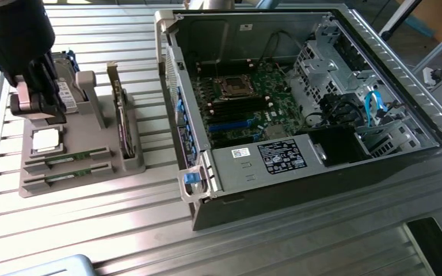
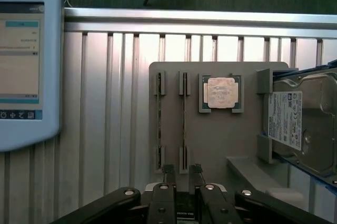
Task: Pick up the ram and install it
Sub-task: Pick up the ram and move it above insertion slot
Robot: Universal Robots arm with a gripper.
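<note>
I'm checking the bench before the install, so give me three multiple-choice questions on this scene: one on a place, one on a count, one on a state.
1. Where are the ram sticks?
A) plugged into the board inside the computer
B) in slots of the gray holder
C) flat on the table slats

2. How many ram sticks does the holder carry?
A) one
B) four
C) two

3. How is the computer case?
A) open, motherboard exposed
B) closed all round
C) standing upright

Answers:
1 B: both stand on edge in the holder, under the open, empty gripper.
2 C: two sit side by side next to the CPU.
3 A: its side is off and the board shows.
</note>
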